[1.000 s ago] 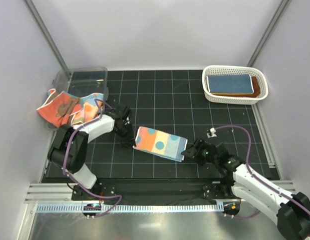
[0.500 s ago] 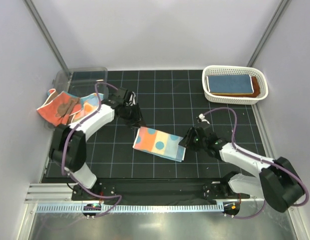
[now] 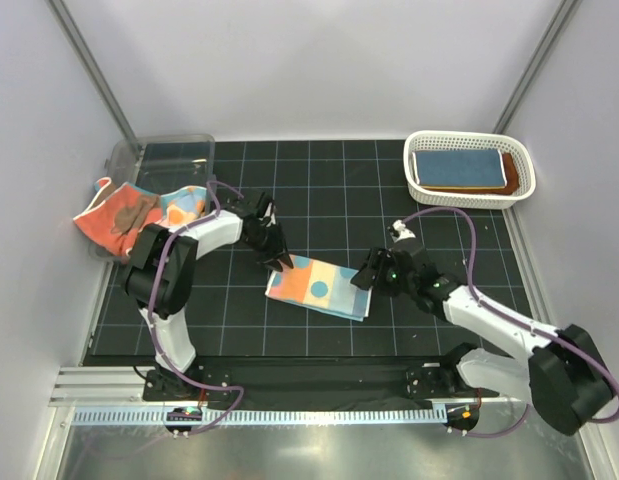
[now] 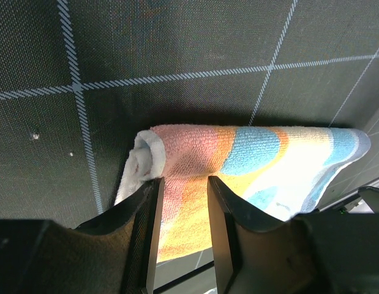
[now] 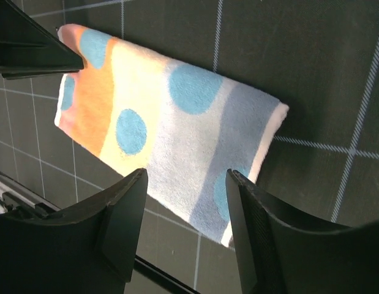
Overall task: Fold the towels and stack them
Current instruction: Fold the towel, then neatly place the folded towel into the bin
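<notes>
Polka-dot towel (image 3: 319, 287) lay flanked by both grippers.
Left gripper (image 4: 183, 184) hung unclenched over its rolled left edge, right gripper (image 5: 186, 177) released above the right; open mat (image 3: 369, 200) lay beyond.

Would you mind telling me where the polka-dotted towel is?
In the top view the polka-dotted towel lies folded near the middle of the black mat, between the left gripper at its left end and the right gripper at its right end.

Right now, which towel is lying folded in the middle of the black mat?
The soft polka-dotted towel, orange and light blue. The coral-red bear towel hangs crumpled over the clear plastic bin; the blue towel sits in the white lattice basket.
</notes>
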Controlling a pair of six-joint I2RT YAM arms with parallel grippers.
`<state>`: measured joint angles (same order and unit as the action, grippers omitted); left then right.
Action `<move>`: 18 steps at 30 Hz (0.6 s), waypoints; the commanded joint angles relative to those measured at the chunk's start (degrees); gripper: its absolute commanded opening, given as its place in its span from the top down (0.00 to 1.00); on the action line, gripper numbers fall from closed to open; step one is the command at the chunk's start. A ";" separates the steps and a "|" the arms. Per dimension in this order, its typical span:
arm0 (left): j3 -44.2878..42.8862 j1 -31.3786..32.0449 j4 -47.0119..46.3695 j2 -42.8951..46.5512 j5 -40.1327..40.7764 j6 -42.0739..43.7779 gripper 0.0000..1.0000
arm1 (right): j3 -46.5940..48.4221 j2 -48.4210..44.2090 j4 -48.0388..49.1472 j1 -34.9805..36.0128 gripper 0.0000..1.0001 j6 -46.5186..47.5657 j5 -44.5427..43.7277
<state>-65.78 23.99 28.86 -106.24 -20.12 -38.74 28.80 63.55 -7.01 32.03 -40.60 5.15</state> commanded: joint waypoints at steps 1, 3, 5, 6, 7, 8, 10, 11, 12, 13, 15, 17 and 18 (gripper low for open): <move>0.29 0.27 -0.56 -0.20 2.01 0.42 0.61 | -4.17 -3.51 -1.70 -0.04 0.39 -4.22 -1.45; 1.00 0.27 -0.65 -0.03 2.45 0.16 0.61 | -5.41 -3.96 -1.61 -0.13 0.36 -5.27 -3.12; 1.97 0.27 -0.82 0.33 2.54 -0.02 0.61 | -6.29 -4.13 -0.91 -0.04 0.34 -5.72 -4.00; 2.23 0.27 -0.82 0.50 2.72 -0.02 0.61 | -6.56 -4.05 -0.30 0.05 0.34 -5.89 -4.00; 2.49 0.27 -0.82 0.59 2.80 -0.02 0.61 | -6.73 -3.61 0.15 -0.13 0.33 -6.16 -4.00; 3.02 0.18 -0.74 0.94 2.89 -0.11 0.61 | -6.82 -2.39 1.45 -0.04 0.33 -6.25 -3.83; 3.55 0.18 -0.74 1.20 3.59 -0.19 0.61 | -7.00 -0.45 2.61 -0.04 0.32 -6.68 -3.13; 3.99 0.27 -0.74 1.47 3.77 -0.28 0.61 | -7.26 0.34 4.70 -0.04 0.32 -6.95 -2.52; 4.43 0.27 -0.91 1.56 3.68 -0.37 0.61 | -7.52 2.00 6.29 -0.04 0.32 -7.21 -1.81; 4.78 0.27 -1.00 1.73 3.60 -0.46 0.60 | -8.40 2.54 8.39 0.40 0.32 -7.65 -1.20; 5.83 0.18 -1.35 2.17 3.68 -0.90 0.60 | -8.93 4.38 11.39 1.10 0.32 -9.14 -0.66; 6.54 0.18 -1.62 2.44 3.77 -1.33 0.60 | -9.02 5.44 12.36 2.24 0.32 -10.11 -1.45; 7.06 0.18 -1.62 2.70 4.03 -1.51 0.60 | -9.02 6.23 12.54 2.59 0.32 -10.29 -1.72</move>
<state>-61.71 24.01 24.64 -103.79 -19.53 -40.23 21.37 67.75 2.76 33.32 -48.82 3.97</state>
